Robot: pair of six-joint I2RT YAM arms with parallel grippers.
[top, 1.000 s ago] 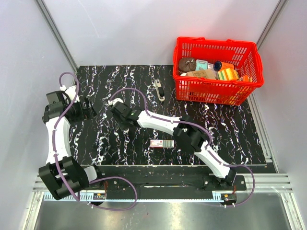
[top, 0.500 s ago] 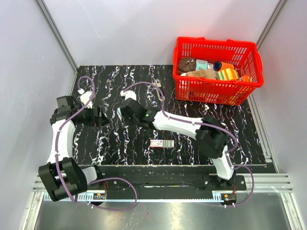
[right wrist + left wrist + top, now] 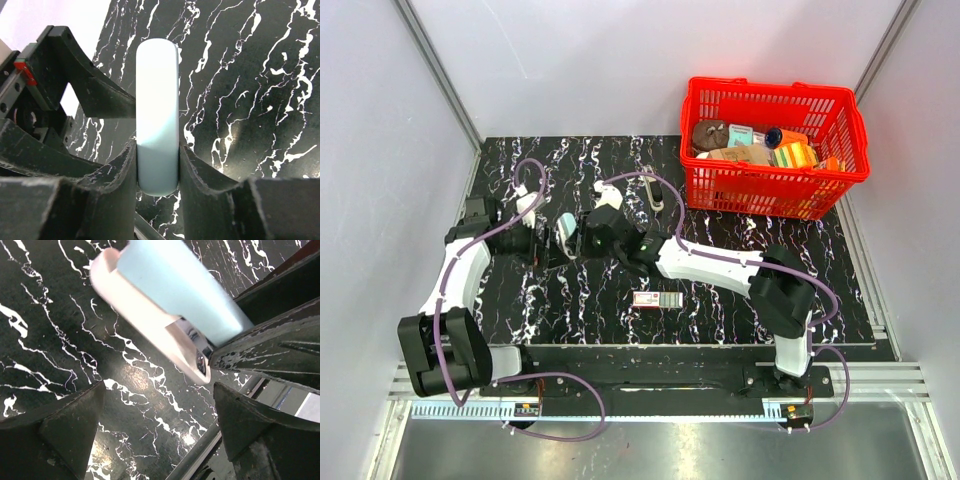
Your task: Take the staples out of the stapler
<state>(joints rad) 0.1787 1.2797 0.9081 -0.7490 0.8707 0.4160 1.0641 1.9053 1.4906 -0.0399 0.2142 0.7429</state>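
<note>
So the stapler (image 3: 157,115) is held over the worktop (image 3: 820,280), left of middle, squeezed tight in the right hand (image 3: 157,165). The left hand (image 3: 157,390) gapes wide at its free end, can't tell if touching. Open room lies right and near, and the basket (image 3: 775,195) sits far right.

table (image 3: 570,300): glossy, marbled | basket (image 3: 770,195): plastic | stapler (image 3: 157,125): smooth matt plastic
</note>
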